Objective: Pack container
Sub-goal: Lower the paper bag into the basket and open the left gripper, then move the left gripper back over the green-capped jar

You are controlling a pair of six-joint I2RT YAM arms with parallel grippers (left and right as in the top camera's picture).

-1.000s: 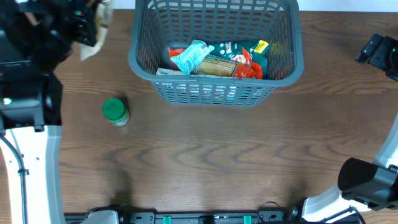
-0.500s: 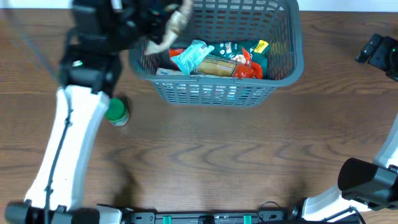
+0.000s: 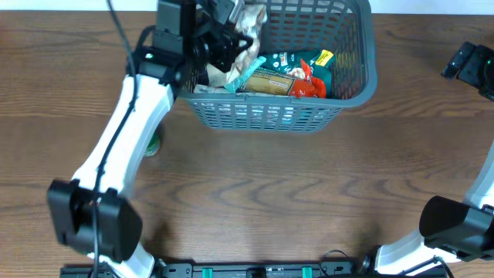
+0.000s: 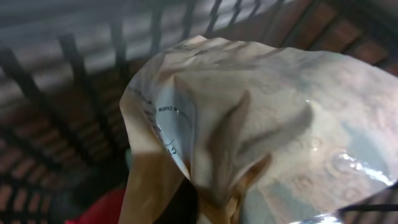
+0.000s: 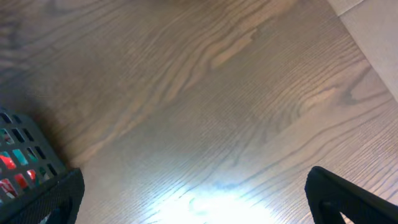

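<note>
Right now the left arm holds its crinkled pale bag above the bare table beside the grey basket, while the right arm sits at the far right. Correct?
No: the overhead view shows the left gripper holding the pale bag over the left end of the basket, within its rim, not above the table. The right gripper does sit at the far right.

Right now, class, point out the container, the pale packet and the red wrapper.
container (image 3: pixel 262 116), overhead view, front lattice wall
pale packet (image 4: pixel 261 124), left wrist view, crinkled middle
red wrapper (image 3: pixel 311 87), overhead view, red patch
</note>
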